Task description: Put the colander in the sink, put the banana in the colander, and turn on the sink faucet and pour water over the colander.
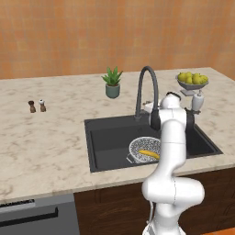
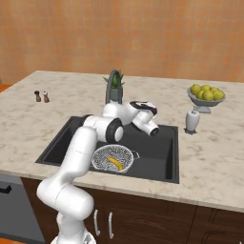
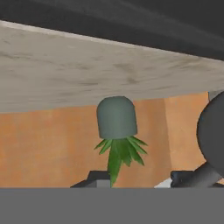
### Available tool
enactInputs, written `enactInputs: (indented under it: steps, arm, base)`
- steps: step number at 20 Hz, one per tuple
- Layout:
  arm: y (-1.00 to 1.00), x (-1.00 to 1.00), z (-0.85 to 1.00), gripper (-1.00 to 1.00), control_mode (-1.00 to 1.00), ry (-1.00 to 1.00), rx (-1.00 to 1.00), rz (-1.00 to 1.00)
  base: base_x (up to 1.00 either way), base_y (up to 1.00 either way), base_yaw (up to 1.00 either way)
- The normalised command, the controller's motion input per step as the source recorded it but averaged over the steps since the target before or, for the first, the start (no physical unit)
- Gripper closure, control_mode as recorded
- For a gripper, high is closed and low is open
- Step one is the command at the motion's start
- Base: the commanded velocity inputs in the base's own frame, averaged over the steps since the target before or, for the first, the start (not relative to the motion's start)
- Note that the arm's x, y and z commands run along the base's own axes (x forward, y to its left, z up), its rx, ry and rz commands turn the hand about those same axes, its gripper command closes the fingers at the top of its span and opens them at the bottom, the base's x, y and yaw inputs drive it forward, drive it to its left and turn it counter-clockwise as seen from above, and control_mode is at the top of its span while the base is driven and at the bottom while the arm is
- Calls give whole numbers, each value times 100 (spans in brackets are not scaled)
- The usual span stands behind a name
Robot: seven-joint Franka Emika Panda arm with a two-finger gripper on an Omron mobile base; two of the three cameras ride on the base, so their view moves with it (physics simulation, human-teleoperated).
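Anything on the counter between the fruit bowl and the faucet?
Yes: a small white bottle stands between the fruit bowl and the faucet, clearest in the right base view.

Left base view: behind-left, looking down on sink (image 1: 110, 137).
Right base view: behind-right, same sink, counter (image 2: 214, 143).
Hand view: close, rolled upside-down, facing potted plant (image 3: 117, 131).

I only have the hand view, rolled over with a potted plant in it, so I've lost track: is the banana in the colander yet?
Observer: Yes. The banana lies inside the colander, which sits in the sink.
Operator: Water running?
Observer: No stream shows under the sink faucet.
Operator: Where does that plant really stand?
Observer: The potted plant stands upright on the counter, just behind the sink, left of the faucet in the left base view.
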Motion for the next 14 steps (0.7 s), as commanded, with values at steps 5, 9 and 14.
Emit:
enactInputs:
  steps: [5, 9, 14]
  arm:
    - [-100, 37, -6, 100, -100, 3, 7, -17]
    - [-95, 32, -3, 100, -100, 4, 3, -15]
    - [-31, -48, 78, 100, -100, -7, 0, -10]
  base:
    - [0, 0, 0]
    - [0, 0, 0]
    - [0, 0, 0]
